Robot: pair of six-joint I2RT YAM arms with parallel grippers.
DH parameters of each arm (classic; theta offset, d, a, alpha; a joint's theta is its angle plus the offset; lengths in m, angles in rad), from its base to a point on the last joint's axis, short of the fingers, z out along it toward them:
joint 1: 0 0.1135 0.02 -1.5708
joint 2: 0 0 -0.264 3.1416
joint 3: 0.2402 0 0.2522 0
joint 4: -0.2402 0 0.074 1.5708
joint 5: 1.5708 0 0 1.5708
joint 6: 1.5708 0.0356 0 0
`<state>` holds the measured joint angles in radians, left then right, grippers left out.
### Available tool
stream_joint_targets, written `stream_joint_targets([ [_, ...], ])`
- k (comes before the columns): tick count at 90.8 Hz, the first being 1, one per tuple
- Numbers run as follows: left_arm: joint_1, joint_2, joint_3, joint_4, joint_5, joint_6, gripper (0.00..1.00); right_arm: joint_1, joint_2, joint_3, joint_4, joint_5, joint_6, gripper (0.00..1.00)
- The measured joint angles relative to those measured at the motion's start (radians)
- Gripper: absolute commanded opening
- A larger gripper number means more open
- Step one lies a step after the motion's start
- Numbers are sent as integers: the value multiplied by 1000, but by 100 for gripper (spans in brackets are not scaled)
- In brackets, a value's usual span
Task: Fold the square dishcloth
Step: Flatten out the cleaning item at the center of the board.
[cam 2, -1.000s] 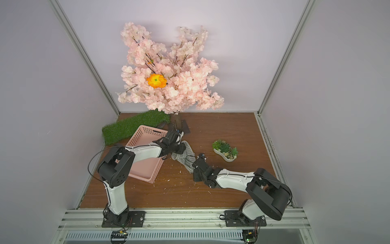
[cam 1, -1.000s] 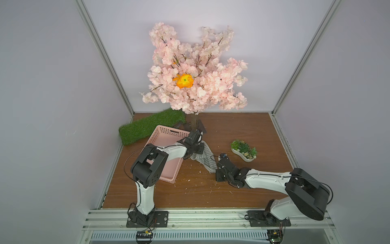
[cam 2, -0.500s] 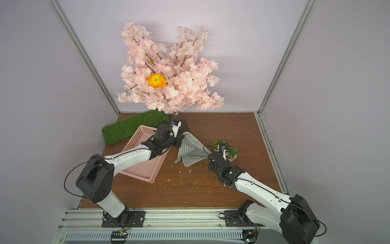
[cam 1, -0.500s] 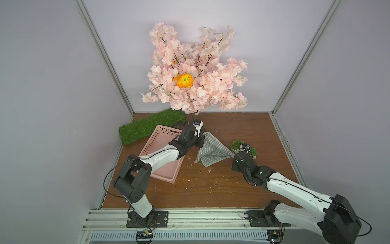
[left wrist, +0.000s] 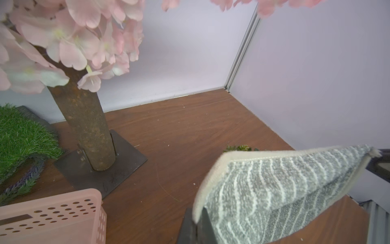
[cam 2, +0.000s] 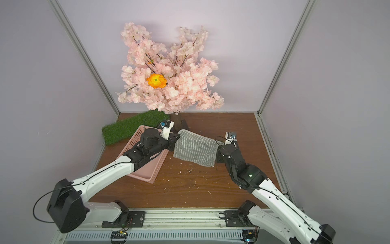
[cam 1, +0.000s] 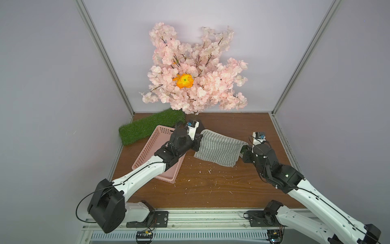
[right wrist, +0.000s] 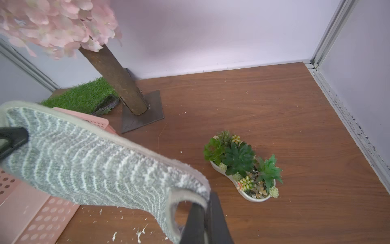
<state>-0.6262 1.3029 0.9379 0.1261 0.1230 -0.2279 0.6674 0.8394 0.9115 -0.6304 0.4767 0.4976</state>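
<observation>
Wooden tabletop [cam 1: 211, 190], dishcloth [cam 1: 219, 150] lifted, top edge between left claw [cam 1: 199, 139], right claw [cam 1: 242, 150]

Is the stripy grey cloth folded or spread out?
Spread out. The square dishcloth hangs stretched between the left gripper and the right gripper, each shut on a corner, with its whole striped face showing.

The square dishcloth [cam 1: 219, 150], bunched before, now hangs spread wide.
</observation>
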Motion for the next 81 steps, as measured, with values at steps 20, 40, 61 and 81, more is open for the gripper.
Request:
stream_joint_targets([
  [20, -10, 21, 0, -77, 3, -134, 1, 0, 71, 153, -204, -45, 23, 0],
  [40, 5, 134, -22, -74, 0, -203, 1, -10, 183, 121, -210, -66, 35, 0],
  [61, 39, 323, -65, 60, -21, -224, 1, -61, 463, 43, -36, -34, 1, 0],
  [81, 56, 430, -43, 220, -89, -193, 1, -119, 684, 70, 183, 18, -58, 0],
])
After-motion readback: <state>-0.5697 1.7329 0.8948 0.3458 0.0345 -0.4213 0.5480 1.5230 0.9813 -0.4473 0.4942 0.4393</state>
